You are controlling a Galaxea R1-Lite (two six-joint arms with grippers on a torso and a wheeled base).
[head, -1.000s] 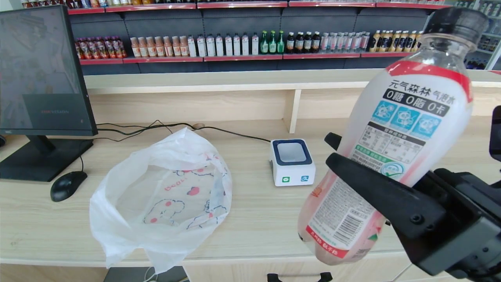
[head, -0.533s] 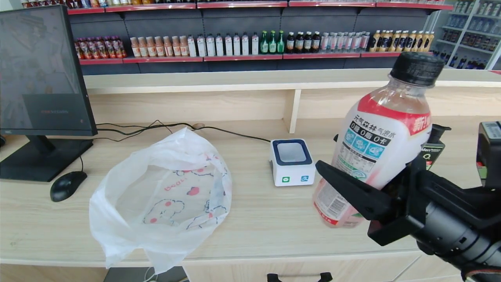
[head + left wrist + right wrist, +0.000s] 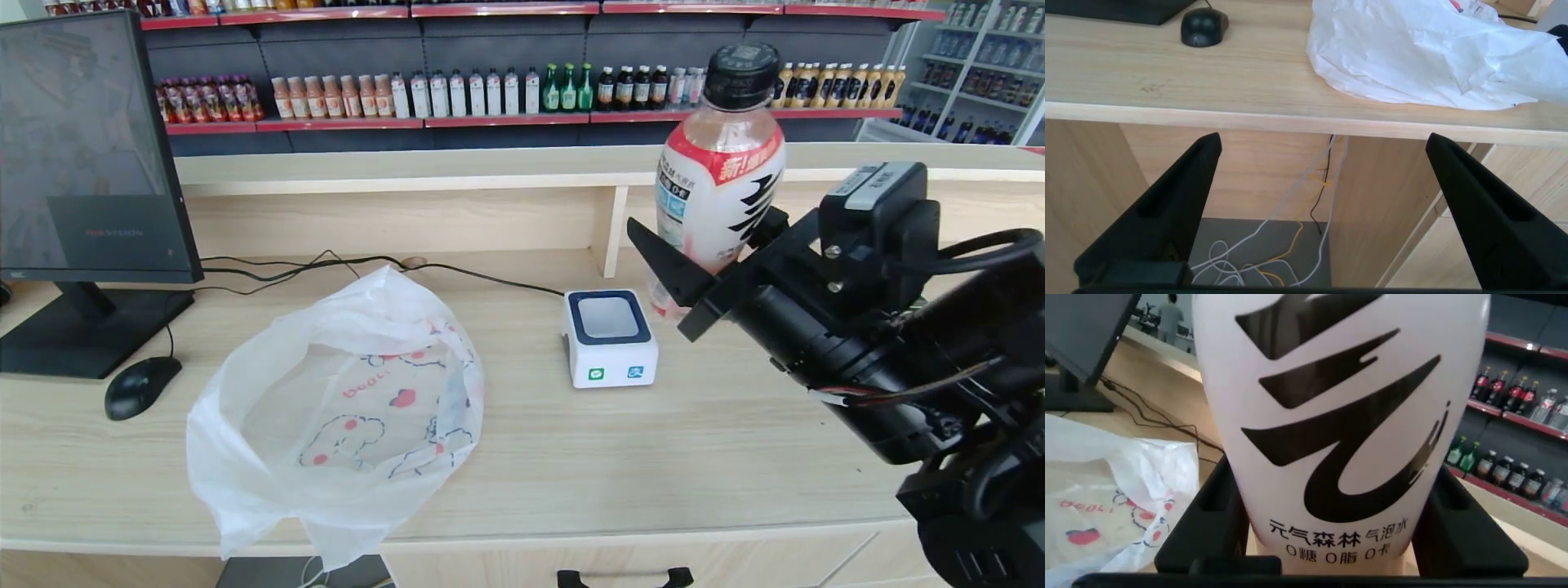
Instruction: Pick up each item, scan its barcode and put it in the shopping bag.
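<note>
Right claw (image 3: 706,238) pinching upright bottle (image 3: 720,184), pinkish drink (image 3: 725,131) inside, near scanner (image 3: 609,336); left claw (image 3: 1323,140) spread below counter (image 3: 1208,82).

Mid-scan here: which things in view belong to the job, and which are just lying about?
Job: bottle, held in the jaws of the right gripper; barcode scanner; shopping bag.
Lying about: monitor; mouse; cables; shelved drinks.

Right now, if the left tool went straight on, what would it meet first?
Likely the cables hanging in the recess under the counter; the open left tool aims just below its front edge. Depth unclear.
</note>
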